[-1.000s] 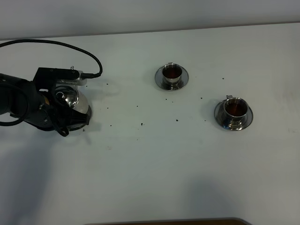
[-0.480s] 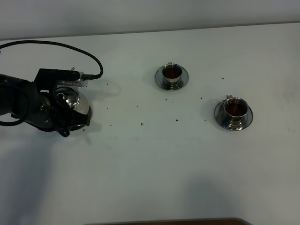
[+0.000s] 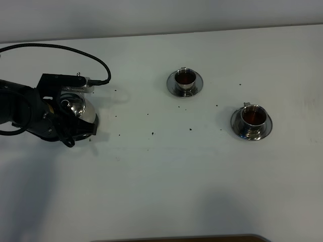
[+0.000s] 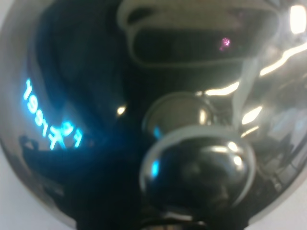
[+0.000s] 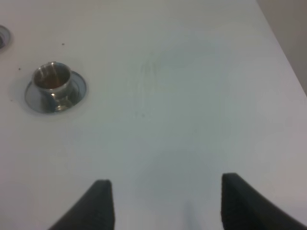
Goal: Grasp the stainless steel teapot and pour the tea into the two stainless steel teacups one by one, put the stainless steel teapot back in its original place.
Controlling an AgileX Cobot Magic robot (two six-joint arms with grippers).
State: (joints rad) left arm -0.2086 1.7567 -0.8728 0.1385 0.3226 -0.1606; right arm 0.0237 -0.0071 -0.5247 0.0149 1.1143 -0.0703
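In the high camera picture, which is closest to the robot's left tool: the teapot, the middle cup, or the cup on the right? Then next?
1. Teapot, at the left tool itself, far left.
2. Middle teacup, farther back.
3. Right teacup, farthest.

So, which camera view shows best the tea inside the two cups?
The exterior high view: both teacups show dark tea from above. The right wrist view shows only one cup, small. The left wrist view shows none.

A high camera looks down over the whole counter (image 3: 166, 171); the left wrist view presses close against the teapot (image 4: 144, 120), while the right wrist view shares one teacup (image 5: 52, 79).
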